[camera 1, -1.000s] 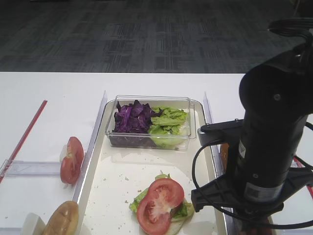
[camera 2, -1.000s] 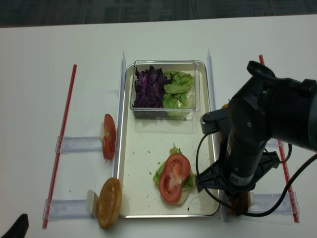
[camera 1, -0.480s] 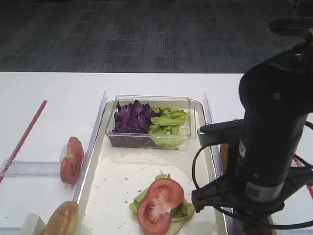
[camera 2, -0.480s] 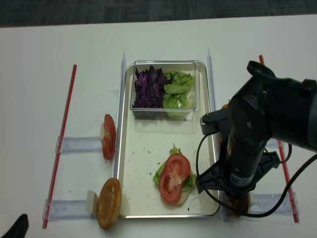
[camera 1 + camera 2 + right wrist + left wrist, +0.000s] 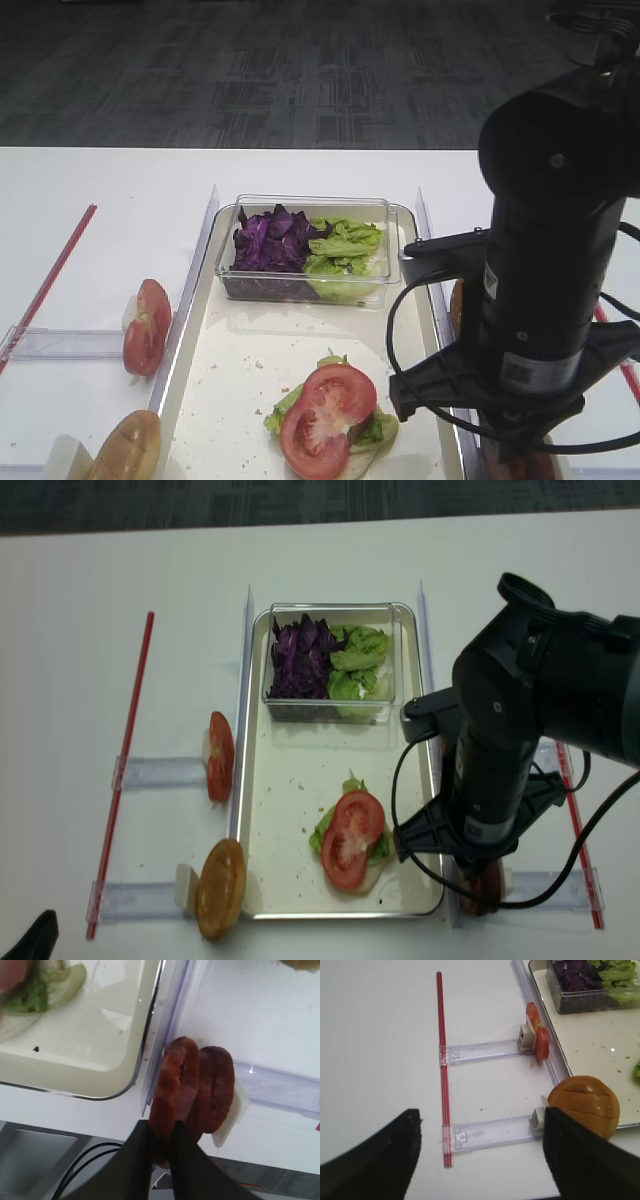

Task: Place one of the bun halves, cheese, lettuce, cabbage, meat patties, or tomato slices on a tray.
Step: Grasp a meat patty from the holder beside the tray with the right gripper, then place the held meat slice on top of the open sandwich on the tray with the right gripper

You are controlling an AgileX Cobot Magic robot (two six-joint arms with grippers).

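In the right wrist view my right gripper is shut on the nearest of the meat patties. The patties stand on edge in a holder just outside the tray. On the tray lies a stack of lettuce with a tomato slice on top. Cabbage and lettuce fill a clear box. More tomato slices and a bun half stand in holders left of the tray. My left gripper hangs open above the table beside the bun. The cheese is hidden.
The clear box sits at the tray's far end. Clear plastic rails run along both long sides of the tray. A red strip lies on the table at the left. My bulky right arm hides the tray's right edge.
The right arm has shifted slightly left and up, its gripper still shut on the patty. Nothing else has moved.
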